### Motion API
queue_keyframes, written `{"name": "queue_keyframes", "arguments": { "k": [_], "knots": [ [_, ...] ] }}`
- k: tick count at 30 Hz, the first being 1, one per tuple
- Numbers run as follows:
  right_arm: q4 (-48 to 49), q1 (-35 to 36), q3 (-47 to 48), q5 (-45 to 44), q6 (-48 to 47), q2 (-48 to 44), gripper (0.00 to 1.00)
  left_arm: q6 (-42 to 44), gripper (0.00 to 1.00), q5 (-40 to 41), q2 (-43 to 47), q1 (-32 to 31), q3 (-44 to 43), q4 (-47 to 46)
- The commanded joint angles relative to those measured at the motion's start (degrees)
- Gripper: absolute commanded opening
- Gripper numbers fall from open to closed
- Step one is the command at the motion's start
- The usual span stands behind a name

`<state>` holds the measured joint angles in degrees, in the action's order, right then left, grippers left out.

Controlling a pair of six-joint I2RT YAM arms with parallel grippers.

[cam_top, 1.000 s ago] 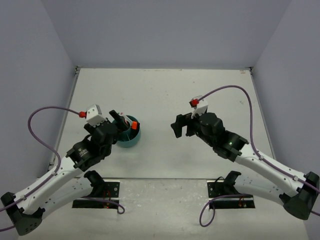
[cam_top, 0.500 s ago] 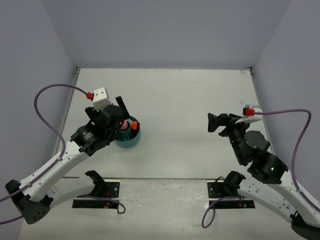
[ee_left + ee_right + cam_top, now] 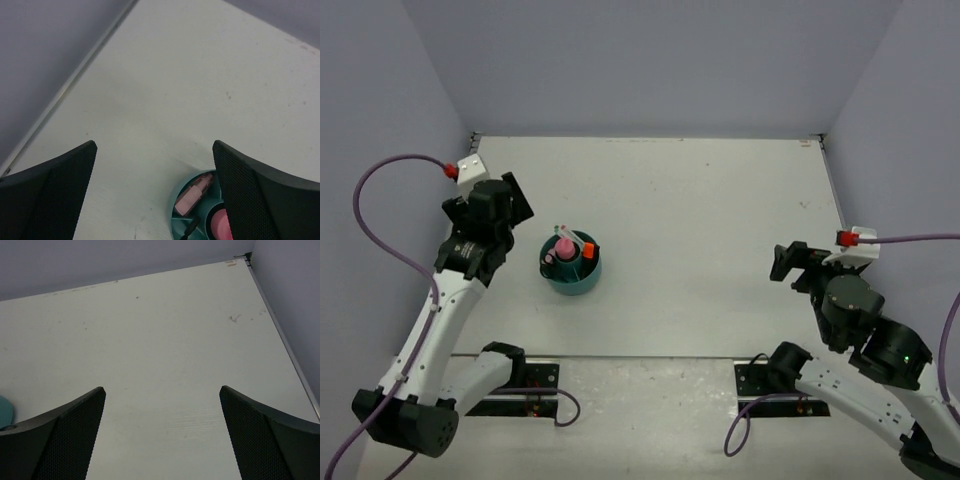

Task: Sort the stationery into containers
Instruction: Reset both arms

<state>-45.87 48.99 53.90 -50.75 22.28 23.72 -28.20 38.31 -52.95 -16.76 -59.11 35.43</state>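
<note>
Teal organizer (image 3: 583,285), pink tube (image 3: 563,246) inside, near left gripper (image 3: 154,150); right gripper (image 3: 162,390) well apart. Both spread wide, empty.

Held aloft, the left end effector (image 3: 154,150) and right end effector (image 3: 162,390) have jaws parted, empty.

I drive two arms of one build. The left arm (image 3: 425,335) and right arm (image 3: 860,395) have white shells on the long links and black housings at the joints. On each, a purple cable (image 3: 357,210) runs to a red plug (image 3: 450,171) on a white camera block (image 3: 472,172). No green light glows on the right arm. The left pincer (image 3: 154,145) and right pincer (image 3: 162,388) have black fingers (image 3: 50,200) with fine mesh faces.
</note>
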Motion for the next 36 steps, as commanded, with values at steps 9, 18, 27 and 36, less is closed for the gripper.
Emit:
{"name": "queue_keyframes", "arguments": {
  "k": [9, 18, 27, 36],
  "knots": [
    [-9.39, -0.11, 5.30, 1.27, 0.20, -9.47, 0.99, 4.22, 1.00, -2.30, 24.34, 9.86, 9.84, -5.27],
    [-5.94, -0.09, 2.96, 2.51, -1.36, -13.77, 0.99, 12.35, 1.00, -0.05, 38.34, 4.00, 22.33, -12.41],
    [-2.00, -0.05, 1.52, 1.98, -1.65, -12.61, 0.99, 9.65, 1.00, 1.49, 37.33, 2.86, 24.59, -11.64],
    [2.27, -0.12, -1.95, 1.80, -0.98, -8.59, 0.99, 9.83, 1.00, 1.74, 38.88, 1.45, 25.06, -11.10]
  ]
}}
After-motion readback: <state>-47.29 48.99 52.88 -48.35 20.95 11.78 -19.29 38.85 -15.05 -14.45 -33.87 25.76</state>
